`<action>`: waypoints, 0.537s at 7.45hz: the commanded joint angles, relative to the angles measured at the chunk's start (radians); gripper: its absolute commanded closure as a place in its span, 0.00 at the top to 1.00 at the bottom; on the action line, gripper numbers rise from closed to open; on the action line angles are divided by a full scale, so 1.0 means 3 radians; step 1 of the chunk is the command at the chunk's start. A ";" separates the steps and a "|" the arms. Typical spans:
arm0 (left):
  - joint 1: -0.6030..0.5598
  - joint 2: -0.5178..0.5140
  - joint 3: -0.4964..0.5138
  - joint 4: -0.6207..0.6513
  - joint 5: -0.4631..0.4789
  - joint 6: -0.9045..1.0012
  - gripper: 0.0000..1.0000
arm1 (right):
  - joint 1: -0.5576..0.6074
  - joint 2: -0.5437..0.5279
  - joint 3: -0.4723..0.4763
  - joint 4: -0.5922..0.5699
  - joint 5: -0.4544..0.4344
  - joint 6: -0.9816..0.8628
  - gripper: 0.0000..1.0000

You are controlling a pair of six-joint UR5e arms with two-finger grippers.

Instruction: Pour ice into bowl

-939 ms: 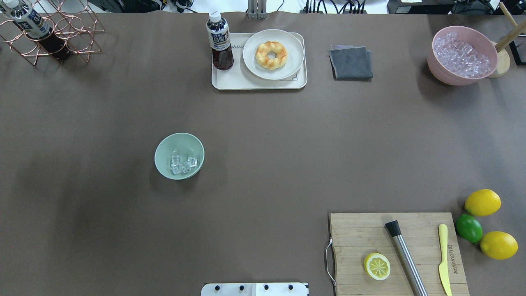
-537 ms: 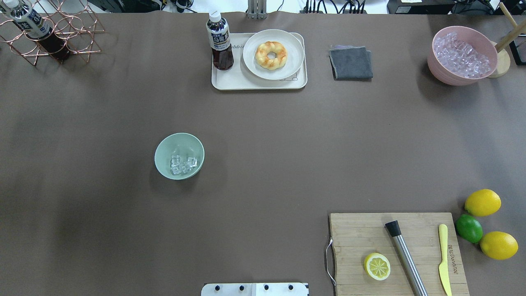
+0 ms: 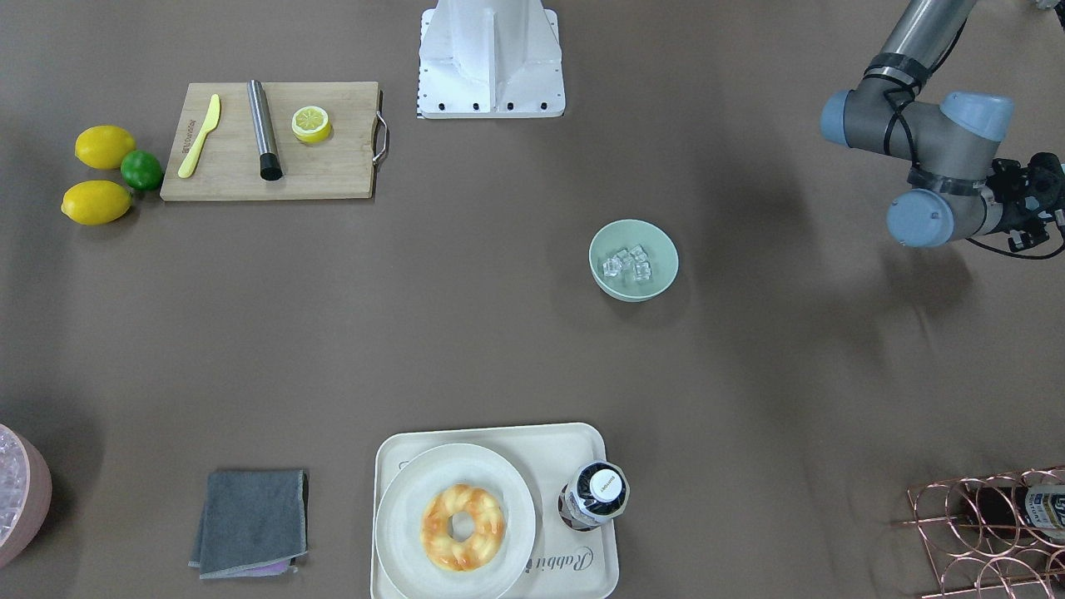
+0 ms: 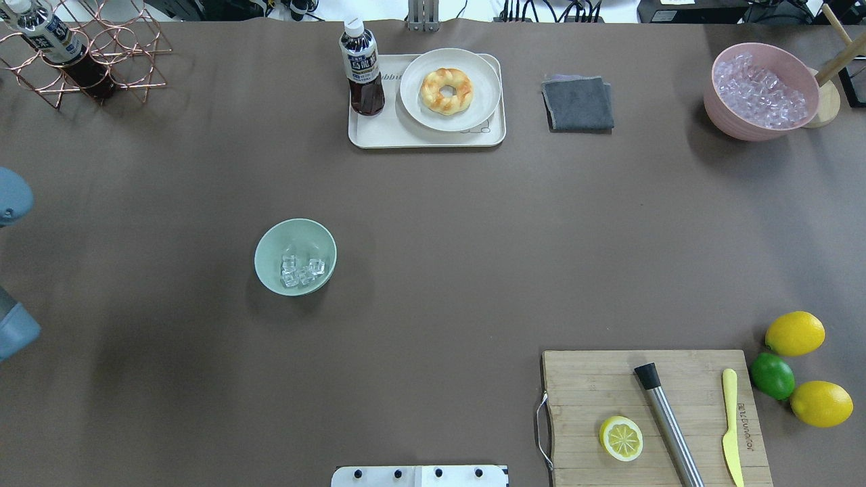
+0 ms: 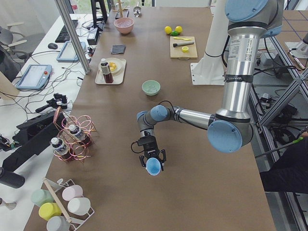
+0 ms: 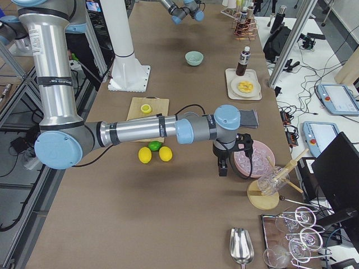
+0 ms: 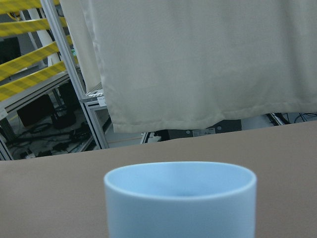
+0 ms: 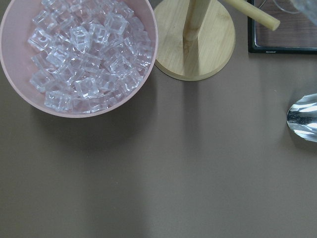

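Over the left end of the table (image 4: 473, 223), the left gripper (image 5: 153, 162) hangs with the light blue cup (image 7: 181, 198) at its tip. Only the side view shows its fingers, which clamp the cup and stand about two thirds open. From the wrist camera the cup fills the lower middle, rim up and level; its inside is too blurred to read. Well apart from it, toward the table's middle, sits the bowl (image 4: 298, 233), upright, with the ice (image 4: 302, 270) lying in a small cluster on its bottom. At the opposite end the right gripper (image 6: 223, 167) points down near the pink container (image 4: 727, 122); its fingers show in no close view, but they stand wide open. Its wrist camera looks straight down on that container's heap of cubes (image 8: 79, 54), a round wooden base (image 8: 210, 54) just beside it, and a metal scoop (image 8: 303, 116) at the picture's edge.
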 commanded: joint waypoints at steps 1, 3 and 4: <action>0.0086 -0.0069 0.0335 -0.0010 0.0165 -0.0279 0.53 | -0.0026 0.0002 -0.0015 0.0003 0.0000 -0.0003 0.99; 0.0117 -0.0160 0.0503 -0.0051 0.0171 -0.0351 0.56 | -0.0026 0.0007 -0.0015 0.0003 0.0000 -0.0003 0.99; 0.0112 -0.0232 0.0560 -0.0102 0.0171 -0.0413 0.59 | -0.0031 0.0007 -0.0005 0.0003 0.0000 0.0002 0.99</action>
